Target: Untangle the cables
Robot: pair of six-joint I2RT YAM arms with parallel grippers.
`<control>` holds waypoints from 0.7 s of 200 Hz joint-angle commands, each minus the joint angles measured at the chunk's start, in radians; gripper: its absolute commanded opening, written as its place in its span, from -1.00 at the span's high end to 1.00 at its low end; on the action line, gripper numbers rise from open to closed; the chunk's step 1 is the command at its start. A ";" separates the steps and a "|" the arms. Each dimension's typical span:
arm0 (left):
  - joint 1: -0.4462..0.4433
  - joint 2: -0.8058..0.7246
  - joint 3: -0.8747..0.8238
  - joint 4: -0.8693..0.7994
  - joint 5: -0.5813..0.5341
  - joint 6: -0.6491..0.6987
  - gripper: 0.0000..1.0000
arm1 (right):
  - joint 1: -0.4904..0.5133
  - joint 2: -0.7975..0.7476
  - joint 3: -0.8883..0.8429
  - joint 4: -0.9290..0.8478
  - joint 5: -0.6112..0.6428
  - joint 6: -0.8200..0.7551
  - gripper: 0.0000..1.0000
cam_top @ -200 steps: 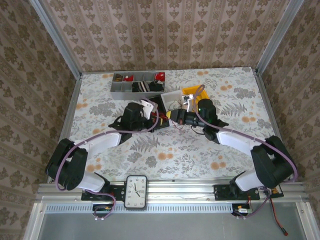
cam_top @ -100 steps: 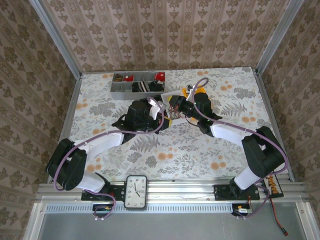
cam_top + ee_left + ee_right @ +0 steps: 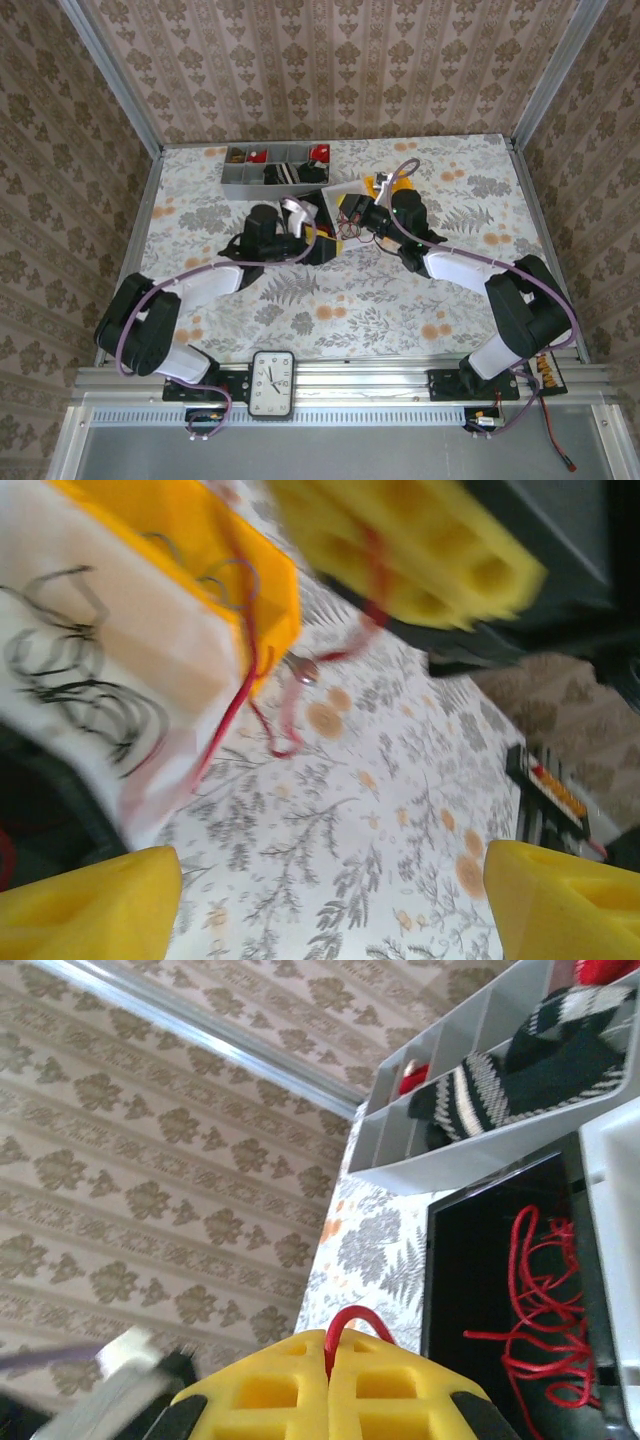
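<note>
Right gripper (image 3: 330, 1352): pads pressed together on a red cable (image 3: 350, 1322), loop standing above them. Left gripper (image 3: 325, 905): jaws wide apart, empty, cable's tail dangling ahead. Red clump (image 3: 540, 1310) in black bin (image 3: 470, 1280) beyond right gripper; black cables (image 3: 70, 680) in white bin (image 3: 150, 630). Judged: sorting partly done; held cable not yet binned.

Left gripper (image 3: 330, 890) gapes wide; right gripper (image 3: 328, 1358) pinches a red cable (image 3: 348, 1311).
</note>
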 commanded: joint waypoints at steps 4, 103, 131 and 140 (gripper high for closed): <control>0.074 -0.109 -0.043 0.158 0.075 -0.129 -0.64 | -0.003 -0.051 -0.016 0.097 -0.127 0.001 1.00; 0.009 -0.144 0.051 -0.137 0.151 0.051 -0.63 | -0.003 -0.102 -0.017 0.121 -0.248 0.008 0.99; -0.092 -0.137 0.069 -0.176 -0.187 0.184 -0.65 | -0.003 -0.072 -0.002 0.149 -0.269 0.052 0.99; -0.115 -0.128 0.067 -0.160 -0.294 0.206 -0.65 | -0.003 -0.066 0.000 0.154 -0.270 0.059 0.99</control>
